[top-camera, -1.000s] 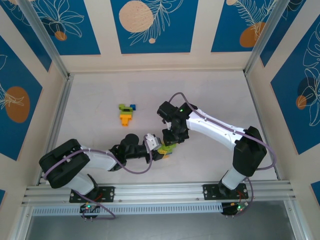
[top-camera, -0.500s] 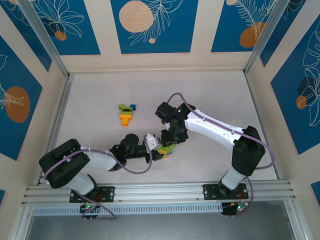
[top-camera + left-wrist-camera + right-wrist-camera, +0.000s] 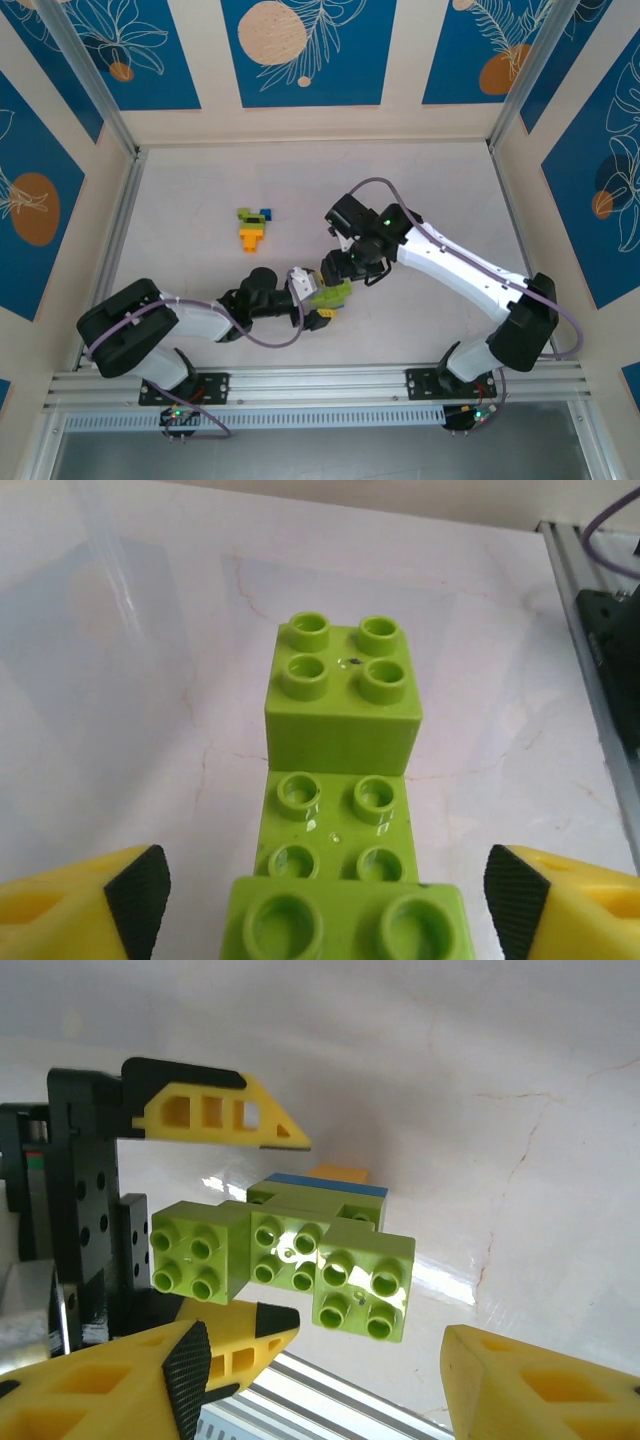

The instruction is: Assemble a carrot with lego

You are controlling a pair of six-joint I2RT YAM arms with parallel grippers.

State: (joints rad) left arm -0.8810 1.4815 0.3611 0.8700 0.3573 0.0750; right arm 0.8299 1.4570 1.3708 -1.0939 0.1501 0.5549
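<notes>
A lime green lego assembly with a blue and an orange layer lies low in the middle of the table, between the spread fingers of my left gripper. In the left wrist view the lime bricks run out ahead of the left gripper, and neither black pad touches them. My right gripper hovers just beyond the assembly. In its own wrist view the right gripper stands open, its fingers apart from the bricks. A second small lego cluster of lime, blue and orange sits a little left of centre, toward the back of the table.
An aluminium rail runs along the near table edge, in front of the assembly. Patterned walls enclose the white table on three sides. A purple cable loops off each arm.
My left gripper has opened and let go of the lime assembly. The right gripper has opened wider and risen slightly, its elbow swinging right.
</notes>
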